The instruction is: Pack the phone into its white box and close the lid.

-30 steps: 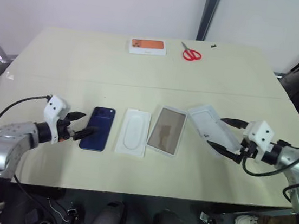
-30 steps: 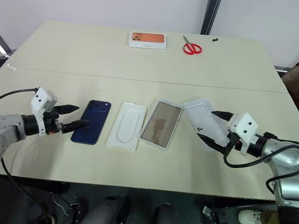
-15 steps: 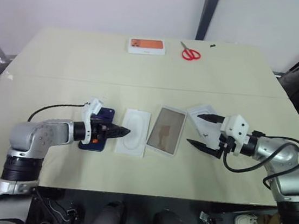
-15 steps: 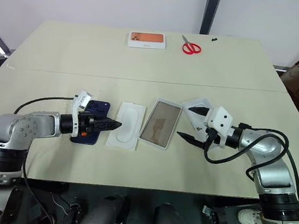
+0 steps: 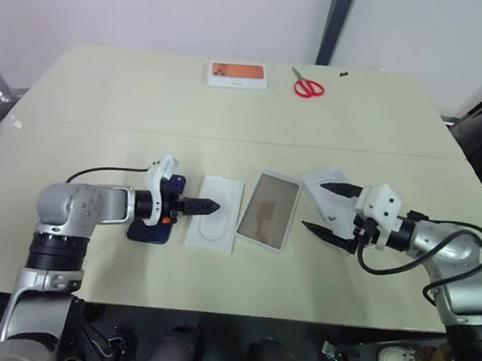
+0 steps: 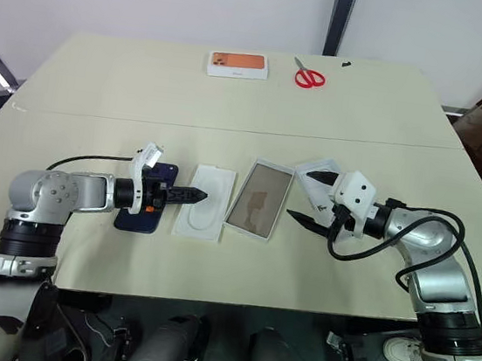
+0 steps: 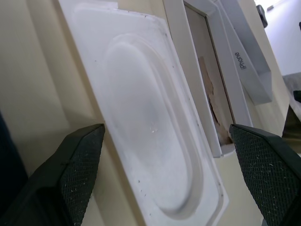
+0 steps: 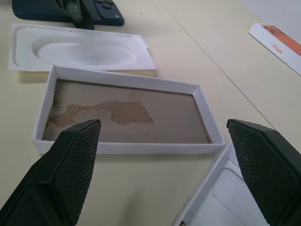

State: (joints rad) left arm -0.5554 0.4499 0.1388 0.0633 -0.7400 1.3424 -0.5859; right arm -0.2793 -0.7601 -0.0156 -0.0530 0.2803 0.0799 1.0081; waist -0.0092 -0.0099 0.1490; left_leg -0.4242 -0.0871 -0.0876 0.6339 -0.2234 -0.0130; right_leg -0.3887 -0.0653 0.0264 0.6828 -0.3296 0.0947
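Note:
The dark blue phone [image 5: 153, 225] lies flat on the table, partly under my left wrist. My left gripper [image 5: 205, 204] points right, just past the phone and over the left edge of a white moulded insert [image 7: 146, 117]. It is open and holds nothing. To the right of the insert lies the white box [image 5: 269, 210], a low-rimmed tray with a brown floor [image 8: 127, 113]. The lid [image 5: 322, 180] lies at an angle beyond it, partly behind my right gripper [image 5: 325, 210]. That gripper points left at the tray's right side, open and empty.
A white-and-orange flat box [image 5: 236, 74] and red scissors [image 5: 308, 87] lie at the far edge of the beige table [image 5: 101, 102]. The table's near edge runs beneath both arms.
My left gripper swung right, from left of the phone across it to the insert's edge, and its wrist rolled. My right gripper moved left towards the tray. Nothing on the table shifted.

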